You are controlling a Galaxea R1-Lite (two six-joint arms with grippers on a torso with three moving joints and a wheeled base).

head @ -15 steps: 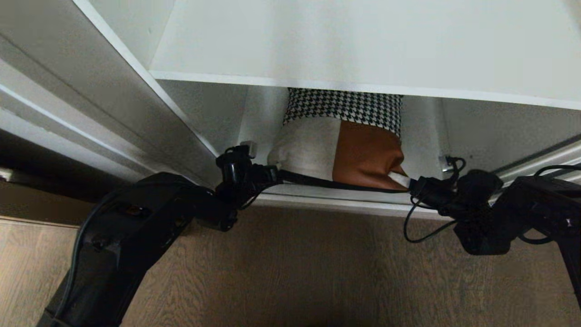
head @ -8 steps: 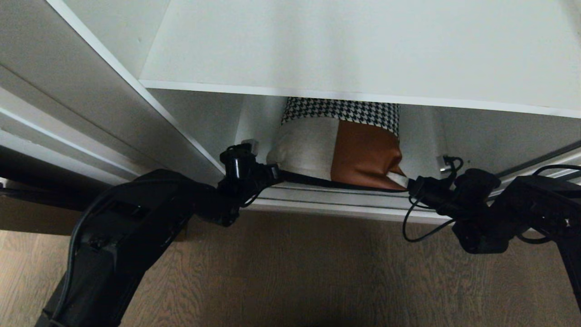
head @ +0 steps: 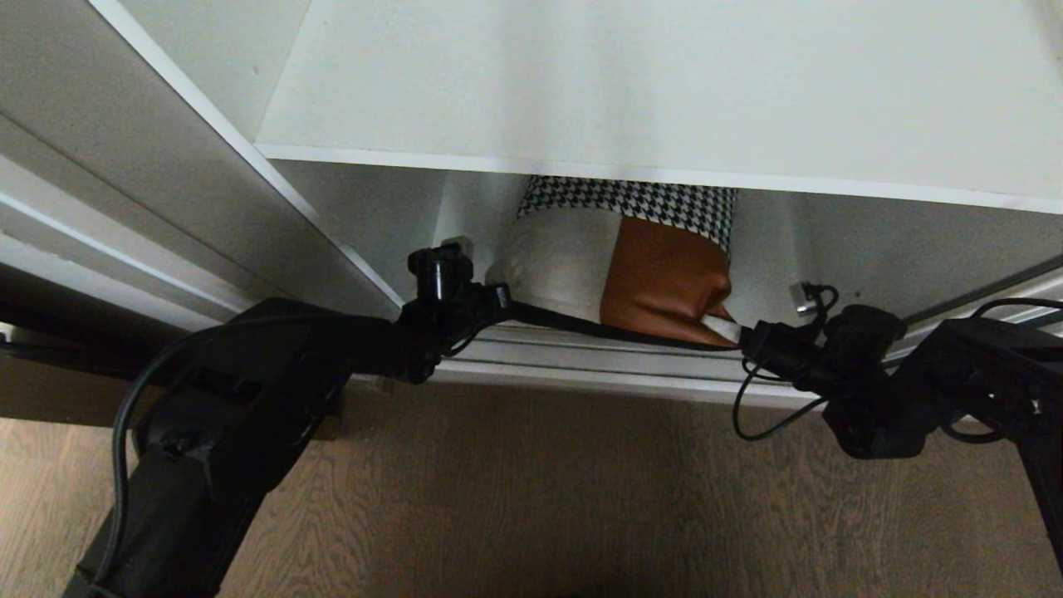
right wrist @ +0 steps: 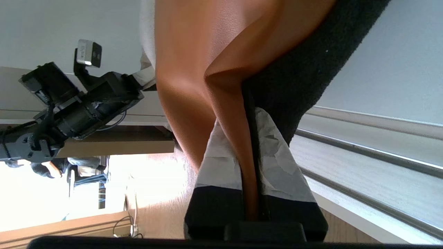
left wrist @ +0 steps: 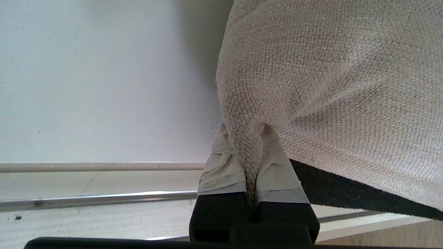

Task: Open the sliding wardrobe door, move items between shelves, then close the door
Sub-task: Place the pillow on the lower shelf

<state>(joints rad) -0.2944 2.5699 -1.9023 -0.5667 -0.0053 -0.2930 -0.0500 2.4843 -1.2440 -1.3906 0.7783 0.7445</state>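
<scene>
Left gripper (head: pixel 501 301): clamped on the beige corner of the cushion (head: pixel 614 266), at the front edge of the bottom shelf (head: pixel 581 359). Right gripper (head: pixel 742 332): clamped on the cushion's brown leather corner. Cushion: lying face up in the lower compartment, far end hidden behind the white shelf above (head: pixel 664 91); wood floor (head: pixel 540 498) below.

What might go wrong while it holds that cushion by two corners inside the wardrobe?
The left tool pinches only a small tuft of the cushion, and the right tool only a thin leather fold, so a corner could slip free and the cushion sag or drop. The upper shelf hangs just above the cushion's houndstooth end, so lifting it straight up could catch that edge. The bottom rail lies right under the black backing and might snag it.
</scene>
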